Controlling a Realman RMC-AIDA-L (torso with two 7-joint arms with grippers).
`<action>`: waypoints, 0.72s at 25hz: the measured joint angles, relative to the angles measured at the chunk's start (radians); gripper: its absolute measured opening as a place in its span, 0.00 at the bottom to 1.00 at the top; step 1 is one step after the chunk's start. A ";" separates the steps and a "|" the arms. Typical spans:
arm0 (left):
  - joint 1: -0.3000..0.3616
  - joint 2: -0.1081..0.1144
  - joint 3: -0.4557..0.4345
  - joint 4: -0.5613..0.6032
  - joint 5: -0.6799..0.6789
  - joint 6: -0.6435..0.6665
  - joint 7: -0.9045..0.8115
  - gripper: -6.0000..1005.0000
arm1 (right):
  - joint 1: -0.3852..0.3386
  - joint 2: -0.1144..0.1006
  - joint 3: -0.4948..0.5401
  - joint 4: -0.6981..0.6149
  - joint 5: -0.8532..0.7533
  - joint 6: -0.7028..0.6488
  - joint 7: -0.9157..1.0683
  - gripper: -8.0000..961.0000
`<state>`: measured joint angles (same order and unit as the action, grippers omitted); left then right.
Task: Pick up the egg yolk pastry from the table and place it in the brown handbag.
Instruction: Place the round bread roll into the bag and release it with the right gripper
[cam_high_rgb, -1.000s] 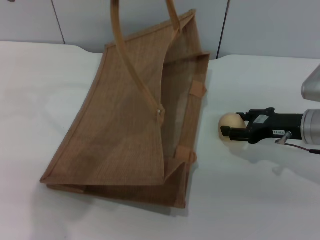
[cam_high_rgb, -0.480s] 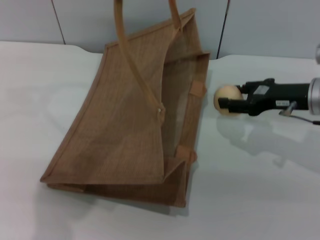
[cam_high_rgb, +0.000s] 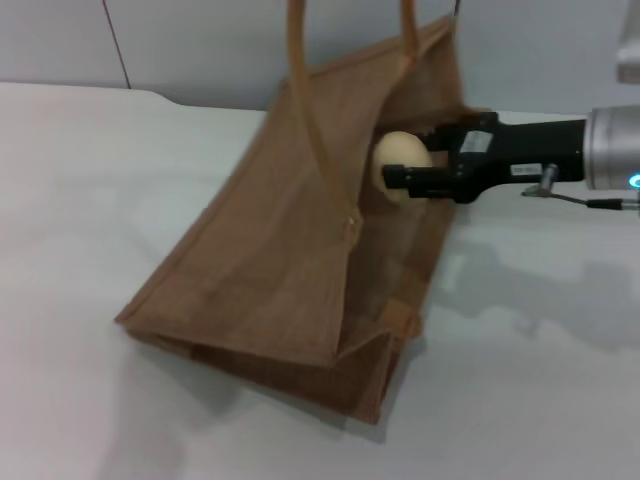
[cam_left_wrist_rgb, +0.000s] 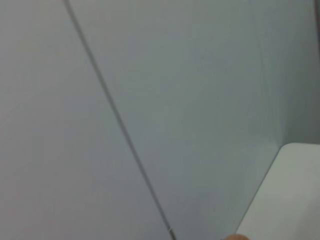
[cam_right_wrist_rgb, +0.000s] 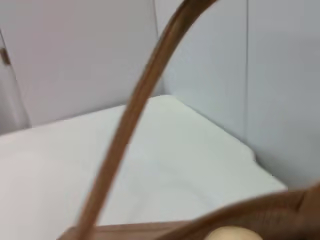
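The brown handbag (cam_high_rgb: 270, 260) lies tilted on the white table (cam_high_rgb: 80, 200), its open mouth facing right, handles up at the back. My right gripper (cam_high_rgb: 392, 172) reaches in from the right and is shut on the egg yolk pastry (cam_high_rgb: 400, 158), a pale round ball held inside the bag's mouth above its lower side. In the right wrist view a bag handle (cam_right_wrist_rgb: 135, 110) crosses the frame and the pastry's top (cam_right_wrist_rgb: 230, 234) shows at the edge. My left gripper is out of view; its wrist view shows wall panels and a corner of the white table.
Grey wall panels (cam_high_rgb: 200, 40) stand behind the table's far edge. White tabletop lies to the left of the bag and to the front right (cam_high_rgb: 540, 380).
My right gripper carried the pastry up and left from the table into the bag's mouth. The bag shifted right and its mouth opened wider.
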<state>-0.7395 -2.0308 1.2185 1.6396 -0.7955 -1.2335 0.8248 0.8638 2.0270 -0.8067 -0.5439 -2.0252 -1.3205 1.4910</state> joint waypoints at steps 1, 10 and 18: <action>-0.007 0.000 0.009 0.000 -0.002 0.001 -0.003 0.12 | 0.008 0.001 -0.006 0.011 0.002 0.031 -0.011 0.57; -0.023 -0.002 0.058 0.005 -0.004 0.014 -0.029 0.12 | 0.060 0.002 -0.029 0.134 0.051 0.229 -0.141 0.57; -0.012 -0.002 0.054 0.002 0.005 0.027 -0.032 0.12 | 0.075 0.000 -0.036 0.184 0.051 0.297 -0.126 0.63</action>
<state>-0.7516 -2.0325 1.2730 1.6418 -0.7909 -1.2068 0.7924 0.9384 2.0265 -0.8432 -0.3599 -1.9740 -1.0231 1.3654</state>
